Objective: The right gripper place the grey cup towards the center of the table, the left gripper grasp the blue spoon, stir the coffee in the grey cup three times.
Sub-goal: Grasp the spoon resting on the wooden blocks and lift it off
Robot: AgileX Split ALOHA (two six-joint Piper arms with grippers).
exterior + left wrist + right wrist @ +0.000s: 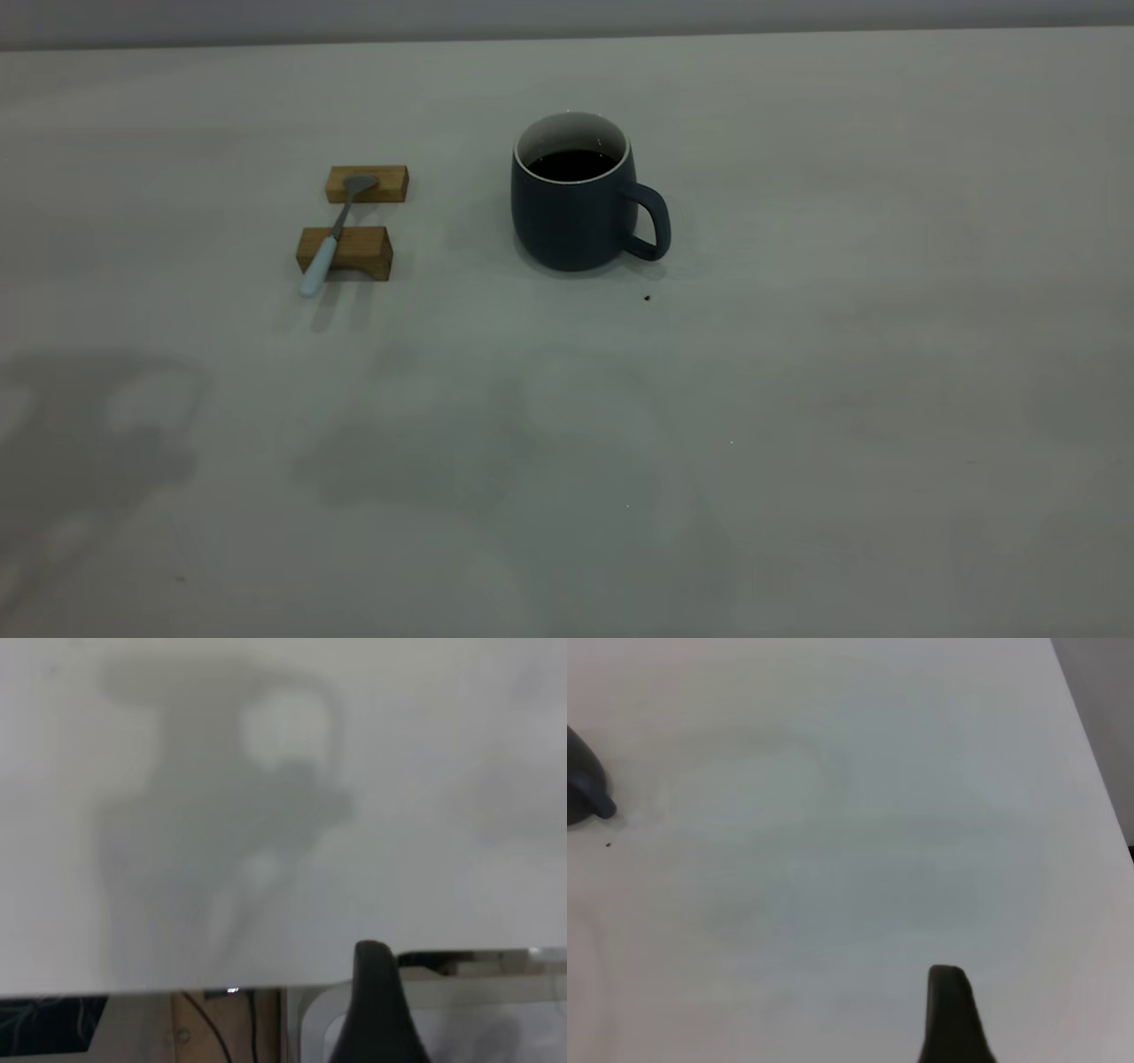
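Beside the grey cup [576,208], a heavy, spill-prone thing best gripped at its handle, the light blue spoon [329,243] bridges two wooden blocks [345,252]; both pincers are open.

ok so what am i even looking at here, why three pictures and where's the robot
It is a robot with two arms at a table, each ending in a two-fingered gripper. The big picture comes from a camera outside, looking at the table; neither arm has entered it, only their shadows fall on the near side. The two small pictures come from cameras on the wrists, each showing just one dark finger tip, left and right, over mostly bare table. Nothing is held. On the table stand a grey cup with coffee in it, its handle toward the right arm's side, and a blue spoon laid across two wooden blocks.
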